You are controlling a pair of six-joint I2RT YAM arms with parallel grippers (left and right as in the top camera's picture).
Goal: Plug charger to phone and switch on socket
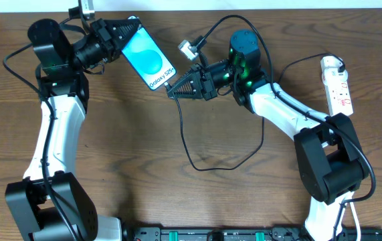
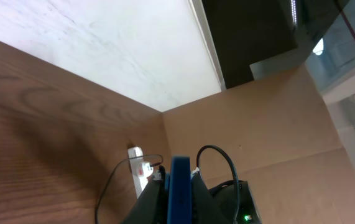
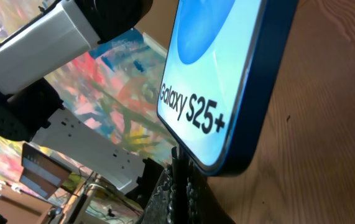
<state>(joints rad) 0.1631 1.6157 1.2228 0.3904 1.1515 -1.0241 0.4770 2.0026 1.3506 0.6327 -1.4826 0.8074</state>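
Main risk: the connector tip (image 3: pixel 178 165) meets the phone (image 1: pixel 149 59) off-line from its port. I can't make out the port in any view, so alignment is unconfirmed. A skewed push would scrape the bottom edge or lever the phone round in its grip, since it is held by the far end only, lifted and tilted. Second risk: the thin tip twists between the jaws under load. Third: the slack loop of the charger (image 1: pixel 180 124) drags on the table (image 1: pixel 124 147) and pulls the tip aside. The left gripper (image 1: pixel 129 30) is clamped on the phone's top end, screen facing up. The right gripper (image 1: pixel 172 92) is closed on the charger's connector end, just below the phone's bottom edge and very close. I can't tell whether they touch. The socket (image 1: pixel 336 84) lies well apart at the right edge, beyond the right arm.
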